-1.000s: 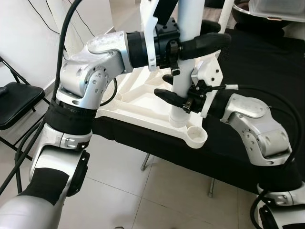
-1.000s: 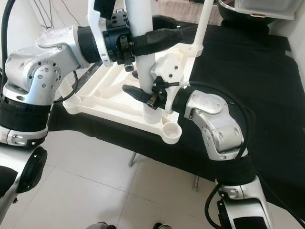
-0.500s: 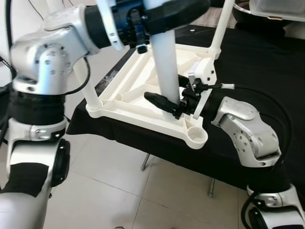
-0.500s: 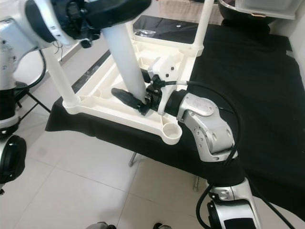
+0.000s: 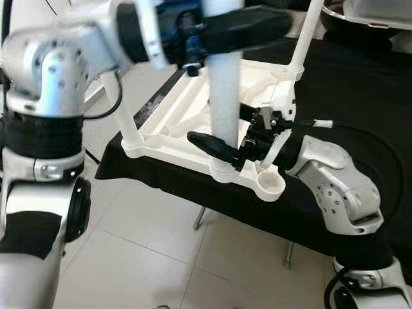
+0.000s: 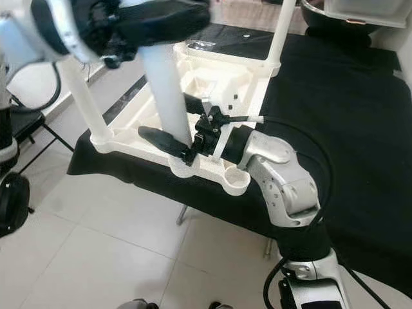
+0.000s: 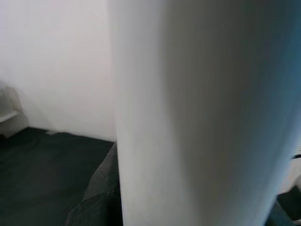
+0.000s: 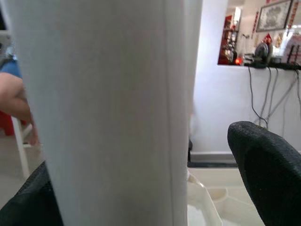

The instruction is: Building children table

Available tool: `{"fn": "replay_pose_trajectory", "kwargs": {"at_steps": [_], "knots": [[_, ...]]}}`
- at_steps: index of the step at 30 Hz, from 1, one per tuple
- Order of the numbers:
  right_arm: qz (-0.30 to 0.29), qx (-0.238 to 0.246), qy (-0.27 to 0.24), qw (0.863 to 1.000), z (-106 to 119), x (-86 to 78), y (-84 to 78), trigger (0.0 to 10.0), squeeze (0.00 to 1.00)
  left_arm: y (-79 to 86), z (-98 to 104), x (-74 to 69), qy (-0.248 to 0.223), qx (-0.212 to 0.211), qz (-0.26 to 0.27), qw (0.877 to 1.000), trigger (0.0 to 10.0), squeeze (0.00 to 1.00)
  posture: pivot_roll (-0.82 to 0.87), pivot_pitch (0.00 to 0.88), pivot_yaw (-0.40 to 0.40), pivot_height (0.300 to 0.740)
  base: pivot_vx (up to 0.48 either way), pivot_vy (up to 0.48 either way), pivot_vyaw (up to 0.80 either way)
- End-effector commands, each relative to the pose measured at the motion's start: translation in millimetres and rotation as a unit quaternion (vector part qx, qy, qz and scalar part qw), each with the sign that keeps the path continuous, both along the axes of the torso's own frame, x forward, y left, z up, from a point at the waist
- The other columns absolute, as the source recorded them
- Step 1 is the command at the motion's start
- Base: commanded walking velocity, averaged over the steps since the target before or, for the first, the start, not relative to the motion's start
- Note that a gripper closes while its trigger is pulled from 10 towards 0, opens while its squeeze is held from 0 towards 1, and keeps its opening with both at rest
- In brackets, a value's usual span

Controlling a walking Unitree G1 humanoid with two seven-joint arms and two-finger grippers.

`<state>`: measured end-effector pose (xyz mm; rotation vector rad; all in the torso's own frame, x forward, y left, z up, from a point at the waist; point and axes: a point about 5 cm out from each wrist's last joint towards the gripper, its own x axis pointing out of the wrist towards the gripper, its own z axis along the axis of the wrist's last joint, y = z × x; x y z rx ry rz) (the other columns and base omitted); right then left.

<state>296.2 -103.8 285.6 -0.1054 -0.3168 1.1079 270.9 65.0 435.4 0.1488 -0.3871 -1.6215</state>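
The white table leg [image 5: 223, 109] stands upright, its foot to the left of the empty corner socket of the upturned tabletop [image 5: 187, 112] on the black-draped worktop [image 5: 360, 96]. The left gripper [image 5: 241, 29] pinches it high up, and the right gripper [image 5: 225, 138] clasps it low. If the arms tilt it unevenly, I judge it could jam crooked or slip out.

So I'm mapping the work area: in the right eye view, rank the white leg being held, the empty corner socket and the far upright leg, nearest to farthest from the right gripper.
From the right gripper:
1. White leg, between its fingers.
2. Empty corner socket, at the tabletop's near corner, beside the wrist.
3. Far upright leg, at the back corner.
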Motion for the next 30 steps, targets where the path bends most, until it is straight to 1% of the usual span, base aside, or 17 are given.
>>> {"fn": "replay_pose_trajectory", "kwargs": {"at_steps": [1, 4, 5, 6, 7, 8, 9, 11, 17, 18, 26, 27, 30], "knots": [[0.035, -0.016, -0.001, 0.999, -2, -6.4, 22.0, 10.0, 0.00, -31.6, -2, -16.4, 0.001, 0.000, -0.091, 0.996, 0.0, 0.00, 0.06, 0.113, 0.003, 0.740, 0.000, 0.000, 0.00], [0.034, -0.028, 0.003, 0.999, -4, -7.3, 24.0, 10.0, 0.00, -39.6, -2, -17.2, -0.002, 0.005, -0.086, 0.996, 0.0, 0.00, 0.06, 0.113, 0.003, 0.740, 0.000, 0.000, 0.00], [0.034, -0.028, 0.004, 0.999, -4, -7.7, 24.6, 2.2, 0.00, -30.9, -4, -16.0, -0.002, 0.005, -0.084, 0.996, 0.0, 0.00, 0.06, 0.113, 0.003, 0.740, 0.000, 0.000, 0.00], [0.034, -0.028, 0.004, 0.999, -4, -7.7, 24.6, 2.2, 0.00, -30.9, -4, -16.0, -0.002, 0.005, -0.084, 0.996, 0.0, 0.00, 0.06, 0.113, 0.003, 0.740, 0.000, 0.000, 0.00], [0.035, -0.028, 0.005, 0.999, -4, -8.0, 24.9, 2.2, 0.00, -24.0, -5, -15.3, -0.002, 0.006, -0.083, 0.997, 0.0, 0.00, 0.06, 0.113, 0.003, 0.740, 0.000, 0.000, 0.00], [0.040, -0.030, 0.005, 0.999, -5, -9.4, 25.8, 0.0, 0.00, -18.3, -6, -14.3, -0.001, 0.006, -0.082, 0.997, 0.0, 0.00, 0.06, 0.110, 0.003, 0.740, 0.000, 0.000, 0.00], [0.044, -0.031, 0.006, 0.999, -5, -10.7, 26.8, 0.0, 0.00, -14.9, -7, -13.7, -0.001, 0.007, -0.081, 0.997, 0.0, 0.00, 0.06, 0.109, 0.003, 0.740, 0.000, 0.000, 0.00], [0.051, -0.032, 0.008, 0.998, -5, -12.7, 28.5, 0.0, 0.00, -13.9, -7, -13.0, -0.001, 0.008, -0.080, 0.997, 0.0, 0.00, 0.05, 0.108, 0.002, 0.740, 0.000, 0.000, 0.00], [0.060, -0.040, 0.016, 0.997, -8, -15.3, 31.1, 0.0, 0.00, -14.8, -6, -13.0, -0.005, 0.008, -0.080, 0.997, 0.0, 0.00, 0.06, 0.109, 0.001, 0.740, 0.000, 0.000, 0.00], [0.057, -0.048, 0.022, 0.997, -11, -15.0, 32.2, 0.0, 0.00, -15.0, -5, -12.8, -0.007, 0.007, -0.080, 0.997, 0.0, 0.00, 0.05, 0.109, 0.001, 0.740, 0.000, 0.000, 0.00], [0.033, -0.059, 0.042, 0.997, -17, -11.0, 33.0, 0.0, 0.00, -15.5, -5, -12.8, -0.016, 0.005, -0.082, 0.996, 0.0, 0.00, 0.05, 0.113, 0.000, 0.740, 0.000, 0.000, 0.00], [0.021, -0.061, 0.046, 0.997, -18, -8.7, 32.6, 0.0, 0.00, -14.3, -3, -11.7, -0.013, 0.000, -0.078, 0.997, 1.0, 0.49, 0.05, 0.115, 0.001, 0.740, 0.000, 0.000, 0.00], [0.013, -0.061, 0.048, 0.997, -19, -7.2, 32.3, 0.0, 0.00, -13.2, -2, -10.4, -0.007, -0.005, -0.072, 0.997, 1.0, 0.49, 0.05, 0.115, 0.001, 0.740, 0.000, 0.000, 0.00]]}}
